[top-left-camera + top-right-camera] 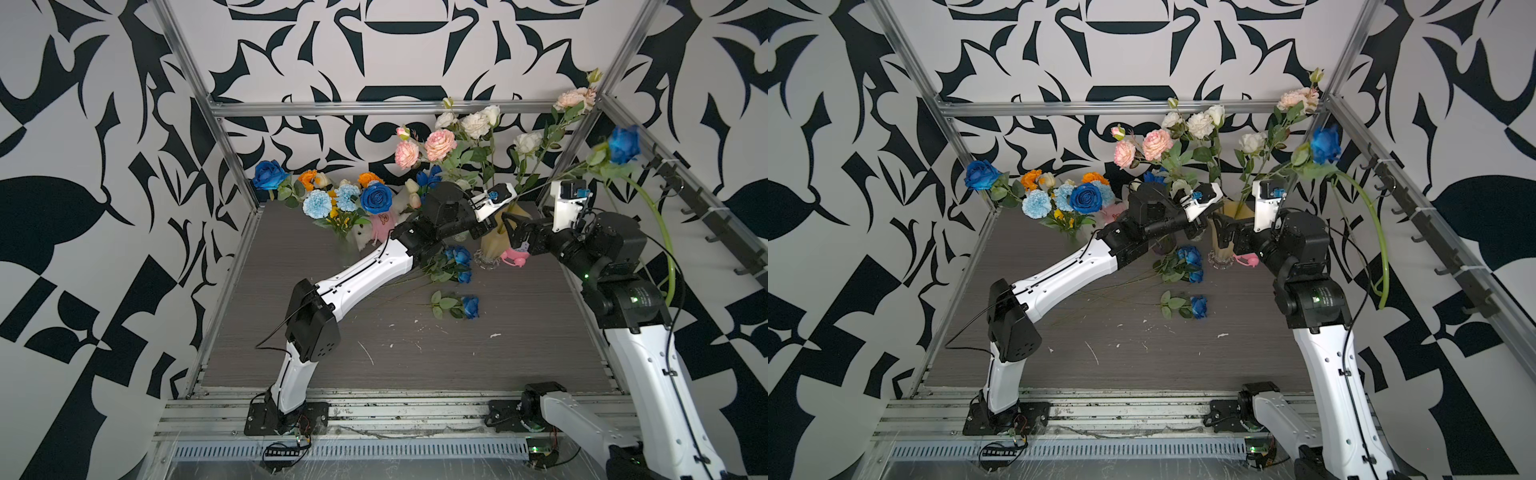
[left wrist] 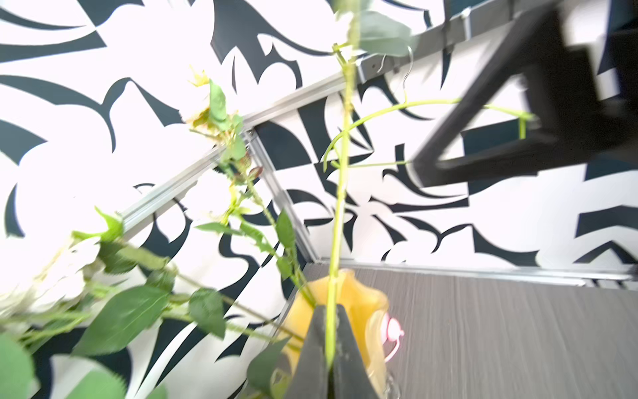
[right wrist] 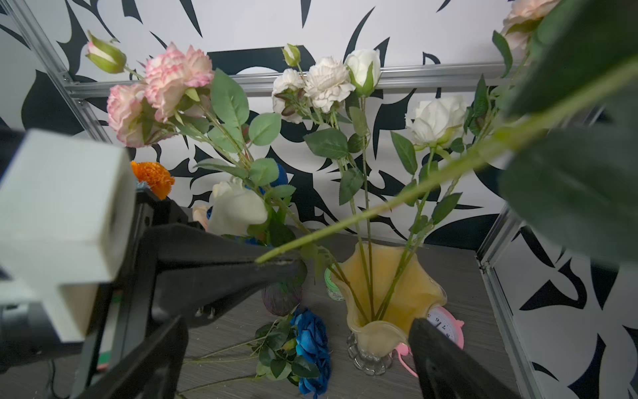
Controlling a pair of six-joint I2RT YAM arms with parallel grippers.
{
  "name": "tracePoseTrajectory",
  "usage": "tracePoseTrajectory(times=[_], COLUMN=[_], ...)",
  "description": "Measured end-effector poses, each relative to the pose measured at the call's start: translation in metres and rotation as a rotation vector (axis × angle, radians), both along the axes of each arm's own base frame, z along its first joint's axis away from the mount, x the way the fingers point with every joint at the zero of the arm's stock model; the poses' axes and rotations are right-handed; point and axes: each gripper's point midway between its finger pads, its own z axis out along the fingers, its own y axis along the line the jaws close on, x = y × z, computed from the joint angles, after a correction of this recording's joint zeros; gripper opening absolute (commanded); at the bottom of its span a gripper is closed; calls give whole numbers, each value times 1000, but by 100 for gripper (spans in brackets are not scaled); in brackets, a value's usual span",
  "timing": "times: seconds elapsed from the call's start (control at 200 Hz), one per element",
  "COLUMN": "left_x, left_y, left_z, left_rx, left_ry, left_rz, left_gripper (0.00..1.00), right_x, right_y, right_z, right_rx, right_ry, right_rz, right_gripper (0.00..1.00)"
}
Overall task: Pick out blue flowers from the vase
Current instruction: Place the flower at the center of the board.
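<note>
left tool [image 2: 329, 319] pinches blue rose [image 1: 624, 143] stem, head at 2 o'clock of vase [image 1: 492, 247]; right tool [image 3: 298, 323] spread wide beside vase

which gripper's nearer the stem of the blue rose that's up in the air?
Left. The left gripper has its fingers shut on the blue rose stem, beside the yellow vase; the right gripper is open, also by the vase.

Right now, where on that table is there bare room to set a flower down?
Freest: the front strip of the table, between the two arm bases and the lone blue rose. Also the left side, between the left arm and the frame. Crowded: the back edge, with the bouquet, yellow vase and piled blue roses.
</note>
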Motion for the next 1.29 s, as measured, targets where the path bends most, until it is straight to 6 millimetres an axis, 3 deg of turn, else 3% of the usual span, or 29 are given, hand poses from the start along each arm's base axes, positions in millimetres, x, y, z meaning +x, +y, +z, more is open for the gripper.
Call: tracePoseTrajectory(times=[0.17, 0.27, 0.44, 0.645, 0.81, 0.96, 1.09, 1.185, 1.295], left_x=[0, -3, -14, -18, -23, -34, -48, -58, -64], left_y=[3, 7, 27, 69, 85, 93, 117, 137, 156], left_z=[-5, -18, -67, -137, -181, -211, -254, -278, -294], left_rx=[28, 73, 220, 387, 483, 535, 609, 659, 696], left_ry=[-13, -12, 26, 124, 164, 226, 311, 362, 401], left_rz=[11, 10, 16, 61, 66, 58, 87, 108, 124], left_gripper=[0, 0, 0, 0, 0, 0, 0, 0, 0], right_x=[-17, -28, -39, -41, -43, -44, -40, -31, -12], right_y=[-1, -4, -13, -15, -20, -31, -41, -45, -50], right_z=[-25, -40, -65, -85, -84, -64, -55, -57, -66], right_rx=[-4, -9, 0, 26, 27, 13, 5, -3, -16], right_ry=[57, 84, 136, 194, 182, 128, 95, 108, 166], right_rz=[5, -8, -64, -86, -113, -172, -227, -257, -299], right_gripper=[100, 100, 99, 97, 97, 97, 97, 93, 91])
